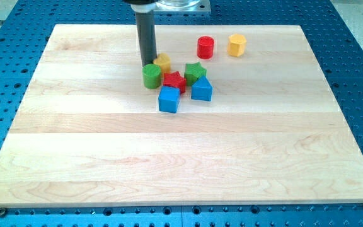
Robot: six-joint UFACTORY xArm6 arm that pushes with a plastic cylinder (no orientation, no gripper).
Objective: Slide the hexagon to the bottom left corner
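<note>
Nearest the view's bottom among the blocks, a blue cube (168,99) sits on the pale wooden board (181,164), at the lower edge of a tight cluster a little above the board's middle. Just to its right and slightly higher lies a second blue block (201,90), its shape hard to make out. Above these two, a red star (174,80) rests between a green cylinder (151,75) on the view's left and a green star (195,71) on the right. A yellow block (163,61), partly hidden and of unclear shape, stands at the cluster's top edge.

Descending from the view's top, the dark rod (147,34) ends with my tip (149,65) just behind the green cylinder and just left of the partly hidden yellow block; whether it touches either cannot be told. The arm carries no pincer, so there is no open or closed state to report.

Well apart from the cluster, toward the view's upper right, a red cylinder (205,47) stands near a yellow hexagon (236,45), the two side by side but not touching. That hexagon lies far from the board's bottom left corner. Blue perforated table surface (358,38) surrounds the board on all sides.
</note>
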